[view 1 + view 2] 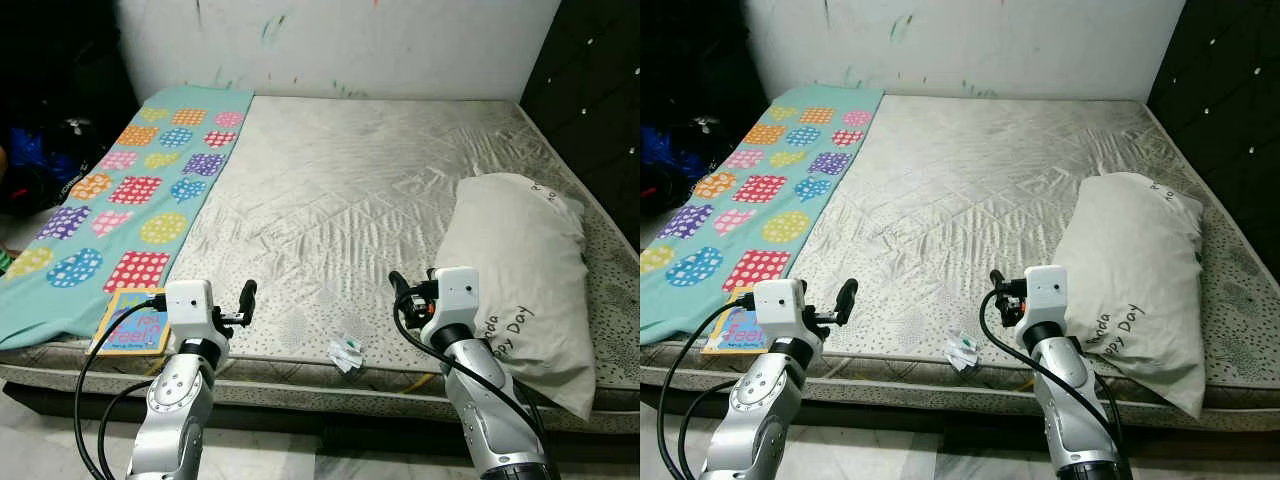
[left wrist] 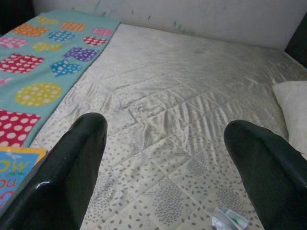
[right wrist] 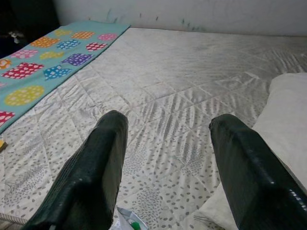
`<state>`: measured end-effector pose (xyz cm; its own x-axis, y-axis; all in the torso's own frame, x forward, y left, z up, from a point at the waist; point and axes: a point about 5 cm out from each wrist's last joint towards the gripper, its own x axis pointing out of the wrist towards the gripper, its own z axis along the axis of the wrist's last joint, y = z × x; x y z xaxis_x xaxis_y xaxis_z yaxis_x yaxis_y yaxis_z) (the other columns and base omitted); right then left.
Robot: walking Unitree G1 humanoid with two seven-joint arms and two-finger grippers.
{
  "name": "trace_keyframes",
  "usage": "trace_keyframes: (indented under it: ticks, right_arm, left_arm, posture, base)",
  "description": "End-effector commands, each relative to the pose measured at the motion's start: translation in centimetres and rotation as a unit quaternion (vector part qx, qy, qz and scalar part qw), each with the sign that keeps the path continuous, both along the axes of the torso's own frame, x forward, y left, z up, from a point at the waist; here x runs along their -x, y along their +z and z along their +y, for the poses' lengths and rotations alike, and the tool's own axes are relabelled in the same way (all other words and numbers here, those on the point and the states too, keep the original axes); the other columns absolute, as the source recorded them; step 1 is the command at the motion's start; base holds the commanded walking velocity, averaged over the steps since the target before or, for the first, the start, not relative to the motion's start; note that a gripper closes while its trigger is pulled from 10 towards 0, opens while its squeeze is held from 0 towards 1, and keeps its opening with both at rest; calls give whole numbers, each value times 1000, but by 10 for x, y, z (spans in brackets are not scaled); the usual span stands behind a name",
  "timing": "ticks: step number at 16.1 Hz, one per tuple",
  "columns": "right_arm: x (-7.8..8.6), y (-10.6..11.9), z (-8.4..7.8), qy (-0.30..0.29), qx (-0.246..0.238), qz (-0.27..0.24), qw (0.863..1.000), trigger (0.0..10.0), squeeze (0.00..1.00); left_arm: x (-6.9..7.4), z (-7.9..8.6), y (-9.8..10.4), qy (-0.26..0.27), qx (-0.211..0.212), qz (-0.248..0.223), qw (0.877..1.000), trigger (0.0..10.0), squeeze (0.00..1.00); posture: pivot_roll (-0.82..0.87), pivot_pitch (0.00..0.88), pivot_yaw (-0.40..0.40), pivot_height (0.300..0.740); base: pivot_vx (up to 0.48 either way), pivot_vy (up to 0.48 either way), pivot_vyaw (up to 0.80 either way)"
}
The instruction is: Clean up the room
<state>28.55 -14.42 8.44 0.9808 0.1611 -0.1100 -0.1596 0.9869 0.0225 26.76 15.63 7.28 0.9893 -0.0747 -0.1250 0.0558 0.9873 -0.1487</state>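
Bed: a bare quilted mattress (image 1: 330, 190) carries everything; its near edge runs just in front of both grippers.
Litter: a small crumpled wrapper (image 1: 347, 352), white with a bit of green, lies at the mattress's near edge, about midway between the two arms. It also shows low in the left wrist view (image 2: 229, 219) and the right wrist view (image 3: 128, 223).
Book: a colourful picture book (image 1: 131, 322) sits at the near left corner, partly over the end of the spotted blanket (image 1: 120, 200) that covers the left edge strip.
Pillow: a pale pillow (image 1: 520, 270) lies along the right edge, its lower end hanging slightly past the near edge.
Left gripper (image 1: 245, 300): hovering above the near edge beside the book, fingers spread wide, holding nothing.
Right gripper (image 1: 398, 290): hovering above the near edge just beside the pillow, fingers also apart and empty.
Step in hand: probably choosing the first thing to tidy; the wrapper looks the likeliest, being plain rubbish and close to either arm.
How to do it well: bring one gripper down over the wrapper with fingers straddling it, then close gently, since thin crinkled film can slide away or flatten against the fabric.
Caution: pinching too low may catch the mattress cover; approaching from the mattress side risks nudging the wrapper over the near edge to the floor.
Afterwards: book and pillow likely need straightening too.
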Motion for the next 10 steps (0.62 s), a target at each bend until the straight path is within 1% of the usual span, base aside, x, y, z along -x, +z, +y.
trace_keyframes:
  ticks: [1, 10]
  right_arm:
    - [-2, 5, -1, -6, -3, -9, 1000, 10000, 0]
    - [-1, 4, -2, -8, -9, -5, 1000, 10000, 0]
  left_arm:
    - [-2, 1, 0, -3, -6, 4, 1000, 10000, 0]
    - [-1, 2, 0, -4, -9, 6, 1000, 10000, 0]
  posture:
    - [-167, 0, 8, 740]
    - [-166, 0, 7, 740]
  base:
    - [0, 0, 0]
    - [0, 0, 0]
